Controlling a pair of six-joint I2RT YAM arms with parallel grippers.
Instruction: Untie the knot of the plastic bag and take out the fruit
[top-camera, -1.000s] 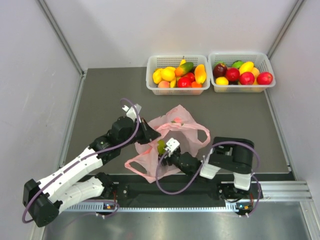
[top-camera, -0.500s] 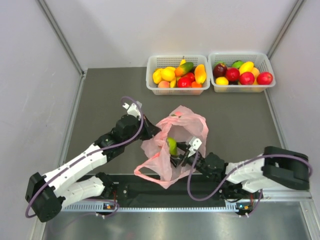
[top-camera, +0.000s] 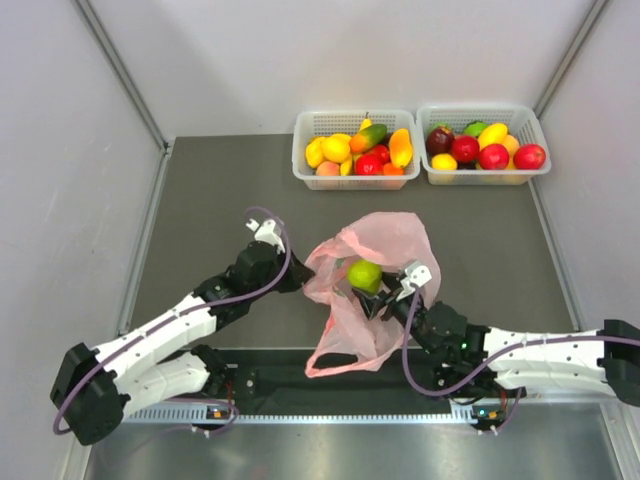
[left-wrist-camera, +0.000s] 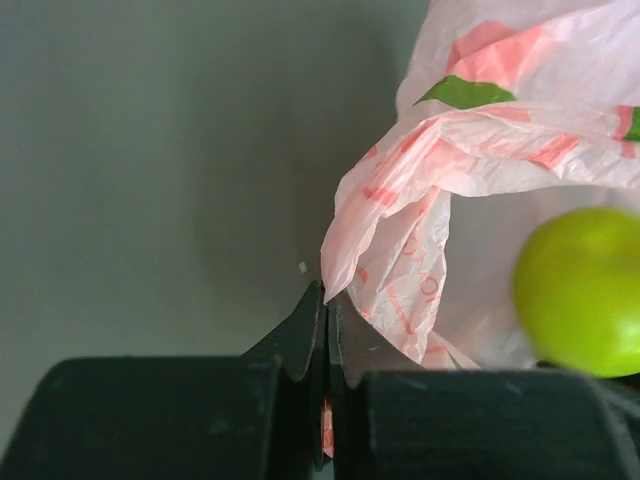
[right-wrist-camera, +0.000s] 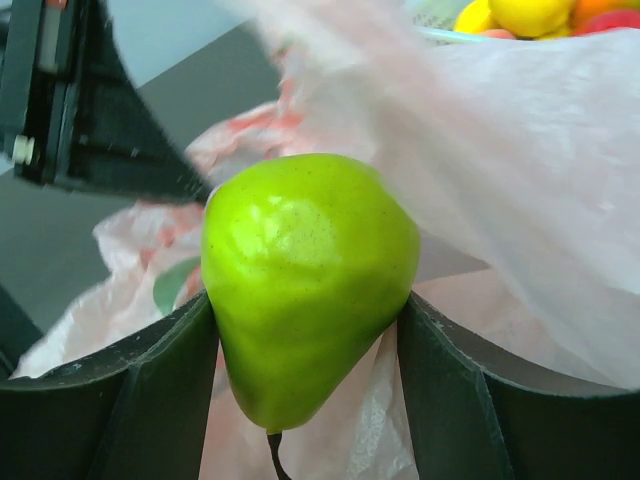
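Two white baskets (top-camera: 355, 182) (top-camera: 485, 178), one pink plastic bag (top-camera: 385, 235), one green pear (top-camera: 364, 274), two arms (top-camera: 160, 335) (top-camera: 540, 350).

The plastic bag (top-camera: 388, 236) is thin crinkly film; the fruit (right-wrist-camera: 305, 270) glossy, smooth.

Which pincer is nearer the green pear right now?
Right. The right pincer is clamped around the green pear. The left pincer is shut on the pink bag at its edge, to the pear's left, not touching it.

The right gripper (top-camera: 369, 287) holds a green fruit (top-camera: 364, 273) against the lifted pink plastic bag (top-camera: 385, 238); the left gripper (top-camera: 304, 275) pinches the bag's left edge above the table (top-camera: 215, 195).
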